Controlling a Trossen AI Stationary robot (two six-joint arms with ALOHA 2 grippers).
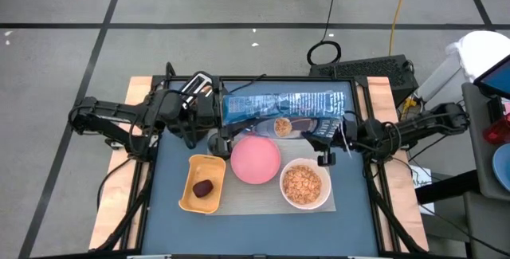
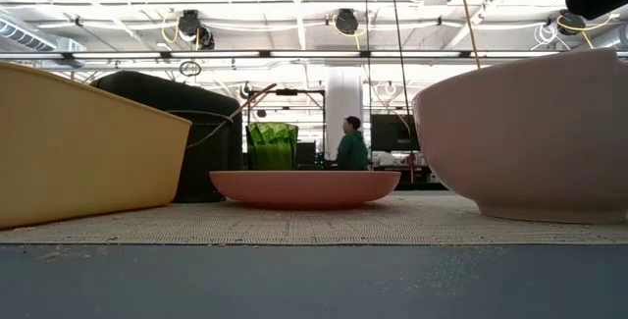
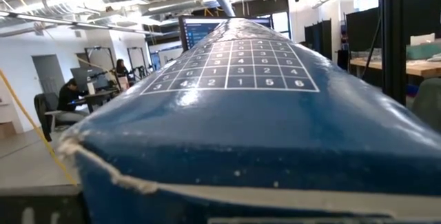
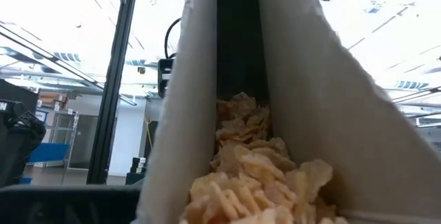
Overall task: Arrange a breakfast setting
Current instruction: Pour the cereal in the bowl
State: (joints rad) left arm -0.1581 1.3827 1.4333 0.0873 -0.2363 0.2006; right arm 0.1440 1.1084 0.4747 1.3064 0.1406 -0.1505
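A grey mat (image 1: 239, 199) lies on the table. On it stand a yellow tray (image 1: 191, 195) holding a small dark-red fruit (image 1: 203, 188), an empty pink plate (image 1: 255, 159) and a white bowl (image 1: 305, 184) filled with tan cereal. A long blue cereal bag (image 1: 283, 106) is held level above the far side of the table between my two grippers. My left gripper (image 1: 209, 109) is at its left end and my right gripper (image 1: 339, 129) at its right, open end. A tan round print of cereal (image 1: 281, 125) shows by the bag's near edge. No spoon shows. My left gripper holds the bag's left, closed end (image 1: 225, 107), coming level from the table's left; its fingers are hidden by the bag, whose blue printed side (image 3: 234, 114) fills the wrist view. My right gripper holds the bag's right, open end (image 1: 341, 115), coming from the table's right. Its wrist view looks into the opening, where cereal (image 4: 255, 176) lies between the white inner walls (image 4: 331, 114); the fingers are hidden.
A dark thing shows behind the tray in the low view. In the low view the tray (image 2: 83, 147), plate (image 2: 304, 186) and bowl (image 2: 530, 137) stand side by side on the mat. A person walks in the room behind.
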